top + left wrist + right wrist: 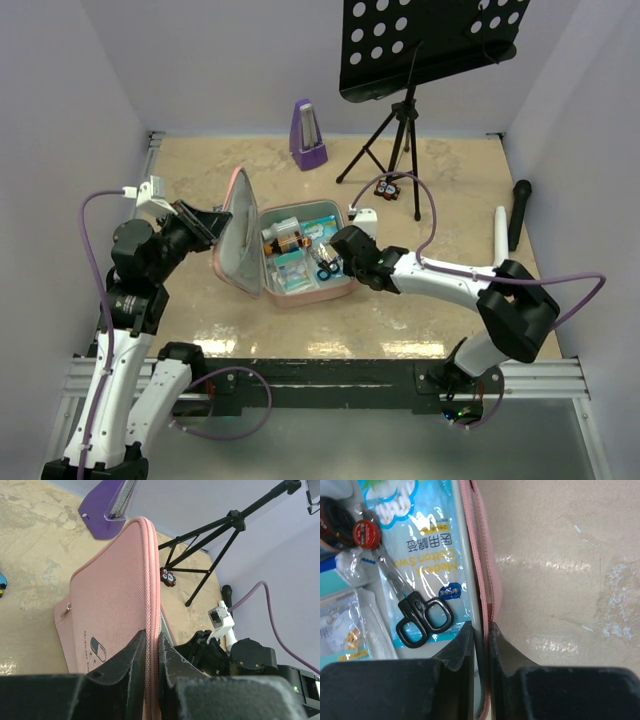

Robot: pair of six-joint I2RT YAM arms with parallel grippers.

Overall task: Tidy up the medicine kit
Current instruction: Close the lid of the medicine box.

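The left hand [152,647] pinches the upright pink lid of the open medicine kit [240,245], which sits near the middle of the surface [320,325]. The right hand [481,630] pinches the kit's right wall, beside scissors [417,615] lying on a cotton swab packet [427,555].

Medicine kit [110,615]: pink woven cloth, matt, fine twill-like grain, with corded piping along the lid edge. Lining [244,238] grey, smooth, dull. Swab packet [427,555] inside: clear plastic film, glossy, crinkled, catching glare. Scissors [417,617]: shiny black plastic handles, bare metal blades. Left gripper [151,647]: matt black, grainy, rough-faced. Right gripper [481,637]: same black, somewhat smoother. Table [560,570]: beige, mottled like stone, slight sheen. Metronome [308,135]: glossy purple plastic.
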